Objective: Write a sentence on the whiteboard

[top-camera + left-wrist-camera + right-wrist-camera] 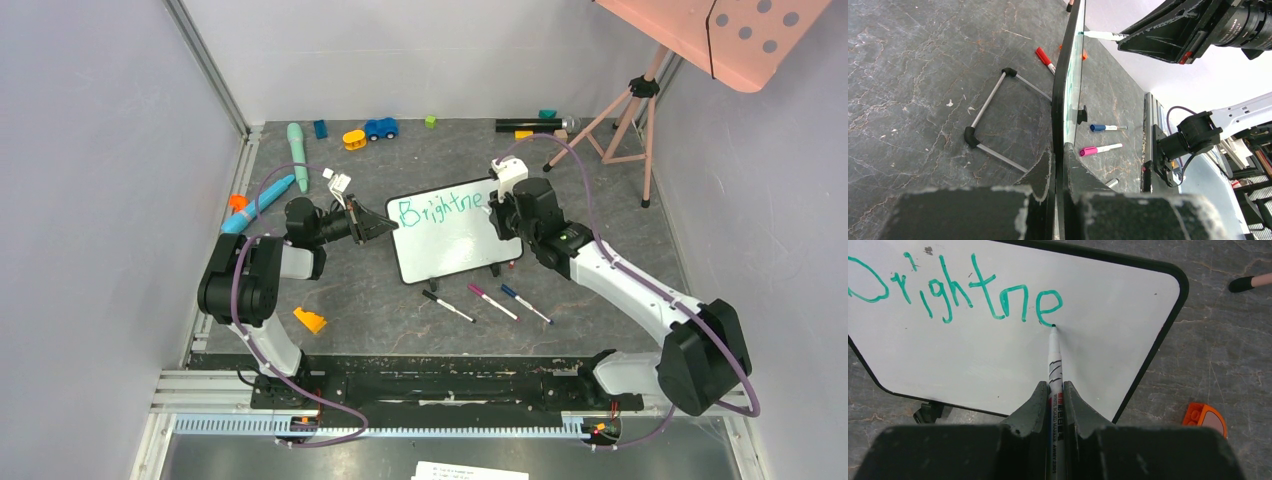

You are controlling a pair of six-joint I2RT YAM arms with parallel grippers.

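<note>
two pincers are at work on one small rectangular whiteboard (445, 243) with a thin black frame and rounded corners. it stands tilted back on its little black feet near the middle of the dark grey stone-patterned table (380, 300), between the arms. the left pincer (1058, 156) is narrowed to a thin slot and clamped on the board's left edge, one black finger against the front face and the other against the back, so the left wrist view sees the board edge-on. the right pincer (1053, 390) is clenched on a slim white-barrelled marker (1053, 357) with black print, its fingers meeting the barrel on both sides with no gap showing. the marker points away from the wrist, and its teal tip touches the white surface just at the lower tail of the last letter. the sentence (955, 295) as written is teal-green handwriting reading "brightne", one line across the upper part of the board. on the table in front of the board, apart from both pincers, three loose pens lie side by side: a black-capped pen (447, 306), a magenta-capped pen (492, 301) and a blue-capped pen (525, 303). behind the board a thin metal wire stand (993, 115) with black corner joints runs from the board's back down to the table.
</note>
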